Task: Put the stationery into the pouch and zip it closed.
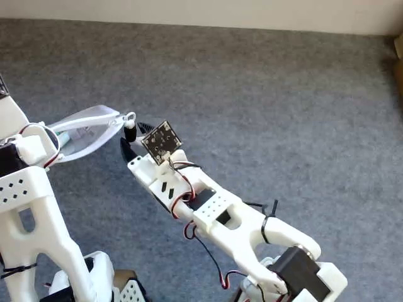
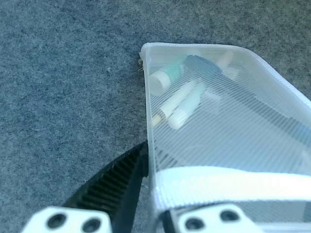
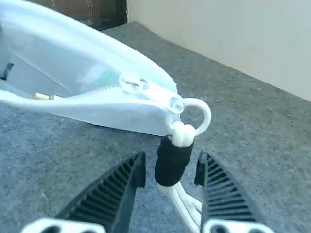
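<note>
A translucent white pouch (image 1: 85, 133) is lifted off the grey carpet at the left, with several pens and tubes (image 2: 182, 99) visible through its mesh side. My left gripper (image 2: 148, 165) is shut on the pouch's near end, one black finger (image 2: 114, 182) against its side. At the other end, a black zipper pull (image 3: 172, 160) hangs on a white cord from a ring (image 3: 194, 114). My right gripper (image 3: 171, 162) is open, with its jaws on either side of the pull and not touching it. From above, the right gripper (image 1: 133, 139) sits at the pouch's tip.
Grey carpet (image 1: 271, 88) covers the whole work surface, with free room to the right and back. A pale wall runs along the far edge (image 1: 252, 12). The right arm's body (image 1: 227, 220) stretches diagonally from the lower right.
</note>
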`<state>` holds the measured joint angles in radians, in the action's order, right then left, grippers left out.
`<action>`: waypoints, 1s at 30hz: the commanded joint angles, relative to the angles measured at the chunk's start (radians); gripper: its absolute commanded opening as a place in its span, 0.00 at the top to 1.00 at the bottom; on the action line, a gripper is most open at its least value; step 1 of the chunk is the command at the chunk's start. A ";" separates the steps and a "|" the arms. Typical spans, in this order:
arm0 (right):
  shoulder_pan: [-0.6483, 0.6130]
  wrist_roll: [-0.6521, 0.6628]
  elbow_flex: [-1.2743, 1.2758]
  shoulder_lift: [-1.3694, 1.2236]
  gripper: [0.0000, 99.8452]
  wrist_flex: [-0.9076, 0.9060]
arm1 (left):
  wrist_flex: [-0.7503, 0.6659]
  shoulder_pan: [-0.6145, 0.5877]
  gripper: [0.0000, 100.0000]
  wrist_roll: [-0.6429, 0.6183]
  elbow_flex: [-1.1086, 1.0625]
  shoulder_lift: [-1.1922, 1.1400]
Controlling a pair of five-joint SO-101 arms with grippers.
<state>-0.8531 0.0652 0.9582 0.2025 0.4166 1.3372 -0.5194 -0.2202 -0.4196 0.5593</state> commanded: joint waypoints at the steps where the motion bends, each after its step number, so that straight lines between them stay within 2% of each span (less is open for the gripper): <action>1: 0.013 -0.002 -0.019 0.008 0.83 0.028 | -0.017 0.018 0.99 0.006 -0.002 -0.002; 30: 0.012 -0.002 -0.036 0.007 0.83 0.028 | -0.015 0.018 0.99 0.006 -0.004 -0.002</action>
<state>-0.8531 0.0652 0.9582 0.2025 0.4166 1.3372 -0.5194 -0.2202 -0.4196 0.5593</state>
